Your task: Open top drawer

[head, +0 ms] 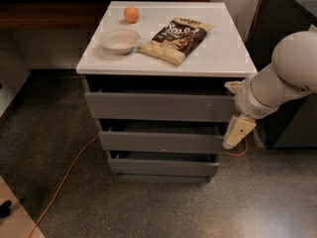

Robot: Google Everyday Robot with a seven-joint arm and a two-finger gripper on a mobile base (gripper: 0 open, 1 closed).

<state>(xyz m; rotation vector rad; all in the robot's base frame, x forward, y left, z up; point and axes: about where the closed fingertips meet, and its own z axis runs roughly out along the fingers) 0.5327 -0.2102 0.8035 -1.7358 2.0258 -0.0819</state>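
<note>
The top drawer [158, 106] is the uppermost of three grey, handle-less drawers under a white cabinet top [228, 53]. A dark gap shows between its flat front panel and the top. My gripper [234, 131], cream-coloured on a thick white arm [282, 78], hangs at the right end of the top drawer's front, reaching down beside the second drawer [161, 142]. It is close to the drawer's right edge; contact cannot be told.
On the cabinet top lie a white bowl [120, 39], an orange [131, 14] and a chip bag [177, 37]. An orange cable [64, 175] runs over the speckled floor on the left. A dark cabinet [292, 123] stands on the right behind my arm.
</note>
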